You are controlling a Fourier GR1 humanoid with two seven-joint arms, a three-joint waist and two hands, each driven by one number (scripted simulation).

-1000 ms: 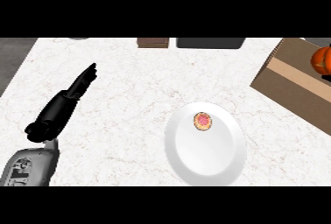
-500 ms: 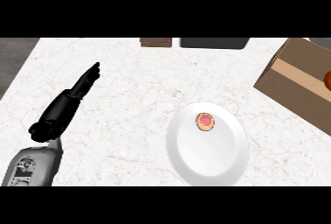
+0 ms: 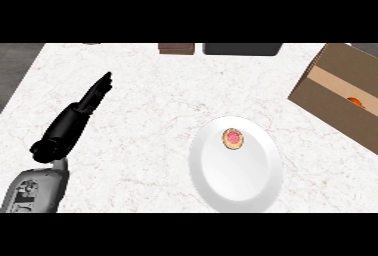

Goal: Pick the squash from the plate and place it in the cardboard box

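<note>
No readable writing. I'm resting my left hand (image 3: pixel 83 107) w/ fingers straight near tabletop's (image 3: pixel 162 90) left edge; small round item (image 3: pixel 233 138) sitting on plate (image 3: pixel 236 185); cardboard box (image 3: pixel 332 90) cut off at right edge.

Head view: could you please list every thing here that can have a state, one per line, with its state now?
left hand: open, fingers straight, holding nothing
right hand: not in view
cardboard box: open, an orange thing shows inside
plate: flat on the counter, a small round orange and pink item lies on its far part
</note>
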